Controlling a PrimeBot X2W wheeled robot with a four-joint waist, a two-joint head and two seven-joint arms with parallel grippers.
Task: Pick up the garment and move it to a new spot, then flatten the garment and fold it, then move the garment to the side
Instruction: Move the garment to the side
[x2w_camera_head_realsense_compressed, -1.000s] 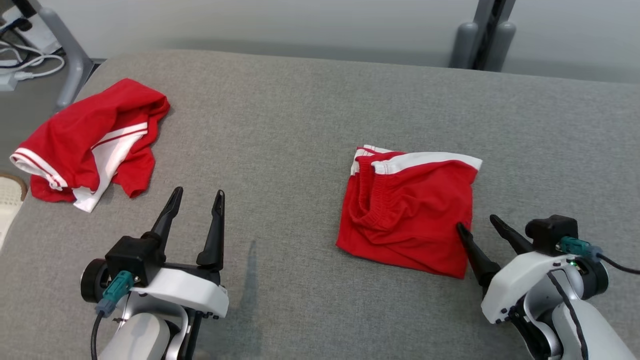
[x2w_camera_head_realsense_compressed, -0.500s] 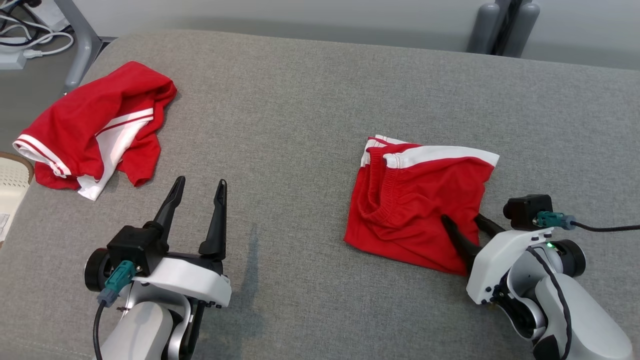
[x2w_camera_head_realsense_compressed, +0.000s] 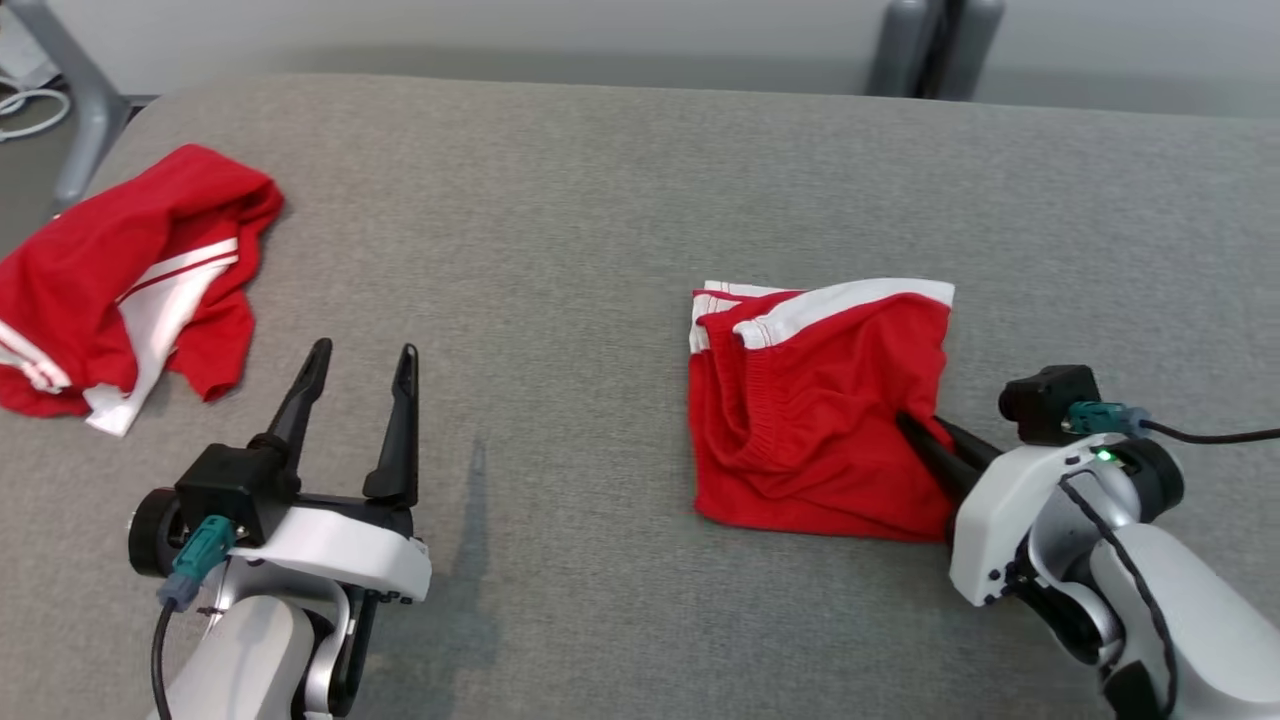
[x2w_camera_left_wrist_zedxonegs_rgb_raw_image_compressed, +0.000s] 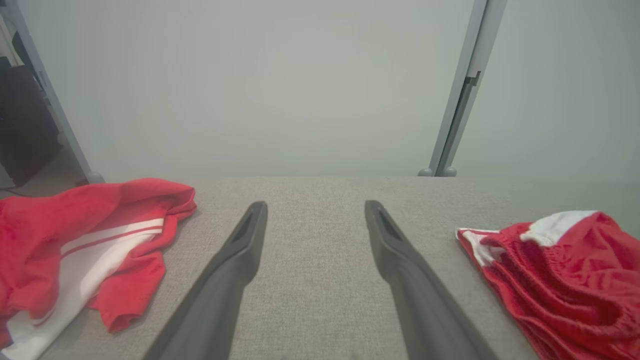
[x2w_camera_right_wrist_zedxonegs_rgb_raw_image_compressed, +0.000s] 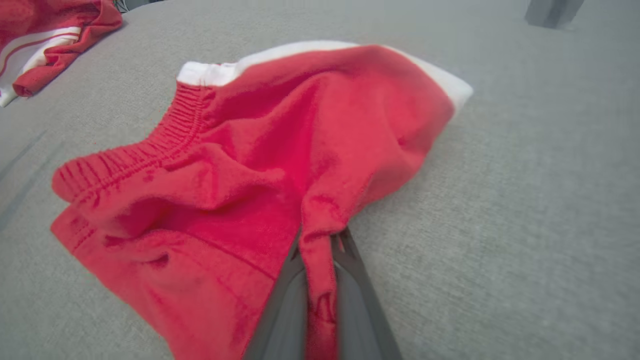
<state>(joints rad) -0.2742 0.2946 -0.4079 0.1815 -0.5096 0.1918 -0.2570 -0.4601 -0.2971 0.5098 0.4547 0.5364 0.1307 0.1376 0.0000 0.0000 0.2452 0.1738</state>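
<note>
The garment (x2w_camera_head_realsense_compressed: 815, 410) is a pair of red shorts with white side stripes, folded into a rough square right of centre on the grey table (x2w_camera_head_realsense_compressed: 560, 230). My right gripper (x2w_camera_head_realsense_compressed: 915, 428) is shut on the garment's right edge, with a pinched ridge of red cloth (x2w_camera_right_wrist_zedxonegs_rgb_raw_image_compressed: 320, 260) between the two fingers. The same garment (x2w_camera_left_wrist_zedxonegs_rgb_raw_image_compressed: 565, 280) lies at the right of the left wrist view. At the lower left my left gripper (x2w_camera_head_realsense_compressed: 362, 360) stands open above bare table, with nothing between its fingers (x2w_camera_left_wrist_zedxonegs_rgb_raw_image_compressed: 240, 260).
A second red and white garment (x2w_camera_head_realsense_compressed: 120, 280) lies crumpled at the table's far left edge, also seen as a red heap (x2w_camera_left_wrist_zedxonegs_rgb_raw_image_compressed: 80, 245) and a corner of cloth (x2w_camera_right_wrist_zedxonegs_rgb_raw_image_compressed: 45, 35). Grey posts (x2w_camera_head_realsense_compressed: 925, 45) stand behind the table's far edge.
My right gripper shut on the garment's right edge, bunching the cloth. The head camera shifted, so the whole picture slid. The left gripper stayed open.
</note>
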